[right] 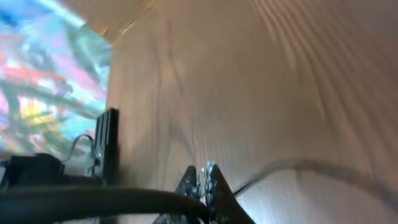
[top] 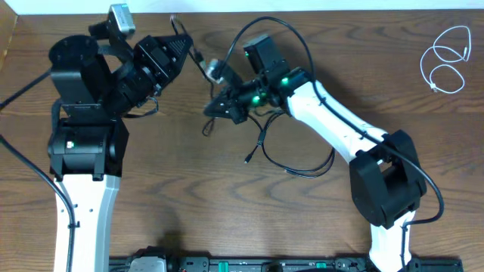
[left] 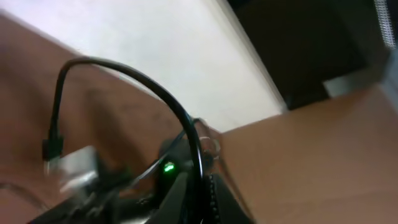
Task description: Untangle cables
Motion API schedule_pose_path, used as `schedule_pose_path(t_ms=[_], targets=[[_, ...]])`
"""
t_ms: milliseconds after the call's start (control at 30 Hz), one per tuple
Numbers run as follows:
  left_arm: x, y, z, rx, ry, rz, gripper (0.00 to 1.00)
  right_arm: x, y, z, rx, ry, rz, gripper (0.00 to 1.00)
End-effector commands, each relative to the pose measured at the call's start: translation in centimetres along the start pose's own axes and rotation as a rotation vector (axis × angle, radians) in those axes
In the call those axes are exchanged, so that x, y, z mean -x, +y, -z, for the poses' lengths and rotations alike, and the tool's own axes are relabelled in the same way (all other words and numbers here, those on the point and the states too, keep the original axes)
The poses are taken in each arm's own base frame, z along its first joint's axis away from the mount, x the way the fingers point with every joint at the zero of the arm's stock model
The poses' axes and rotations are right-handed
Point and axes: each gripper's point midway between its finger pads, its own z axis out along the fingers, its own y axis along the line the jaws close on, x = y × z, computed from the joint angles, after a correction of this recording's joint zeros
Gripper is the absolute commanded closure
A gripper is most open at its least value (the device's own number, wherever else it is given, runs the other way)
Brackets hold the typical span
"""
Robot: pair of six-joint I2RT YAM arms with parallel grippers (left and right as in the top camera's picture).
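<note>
Table [top: 227, 227]: wood-grain top carrying both arms. All places below are given from the right gripper.

Right arm [top: 340, 125]: white-shelled, reaching from its base to bring the right gripper [top: 215, 109] near mid-table.

Left arm [top: 83, 98]: folded high, with its wrist turned toward the right gripper.

Black cable [left: 124, 70]: in the overhead view its slack lies in loose curves on the table just behind the right gripper, on the side of the right arm's base. A short strand hangs directly below the gripper. In the left wrist view one stretch arches up and over, then runs down to the left gripper.

White cable [top: 445, 63]: coiled by itself, well apart from the right gripper and out past the right arm. No part touches the black cable.

Left gripper [top: 181, 47]: just beside the right gripper and facing it, apparently clamped on the black cable.

Right gripper: in its wrist view the jaws are drawn together. Whether a strand is pinched between them cannot be told.

Plug [left: 52, 142]: dark, hanging free at the arch's far end.

Judgement: the black cable's held length appears to run along the line between the two grippers, so drawing them apart should open its loops. The right arm is the nearer one to the slack.
</note>
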Motion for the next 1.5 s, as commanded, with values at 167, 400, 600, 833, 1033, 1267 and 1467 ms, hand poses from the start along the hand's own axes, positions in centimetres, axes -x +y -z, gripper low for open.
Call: schedule_pose_path(t_ms=[167, 400, 600, 833, 1033, 1267, 1467], targets=[[-0.9, 5.8, 0.4, 0.257, -0.008, 0.074, 0.87, -3.4, -4.0, 5.9, -0.307, 0.103, -0.263, 0.99], [-2.0, 7.9, -0.1, 0.321, 0.044, 0.124, 0.77, -2.9, -1.7, 10.0, -0.507, 0.121, -0.218, 0.99], [-3.2, 9.4, -0.1, 0.379, 0.094, 0.170, 0.73, -1.0, 2.2, 14.2, -0.597, 0.049, -0.143, 0.99], [-4.2, 10.3, 0.2, 0.415, 0.134, 0.164, 0.71, 0.8, 4.9, 17.0, -0.640, -0.045, -0.097, 0.99], [-4.7, 12.2, 1.2, 0.505, 0.180, -0.021, 0.54, 0.8, 4.1, 17.8, -0.702, -0.064, -0.146, 0.99], [-4.6, 14.0, 2.4, 0.620, 0.163, -0.034, 0.50, 5.2, 3.8, 24.0, -0.801, -0.285, -0.187, 0.99], [-4.5, 14.1, 2.4, 0.625, 0.159, -0.035, 0.50, 9.6, 5.6, 41.6, -1.014, -0.733, -0.232, 0.99]])
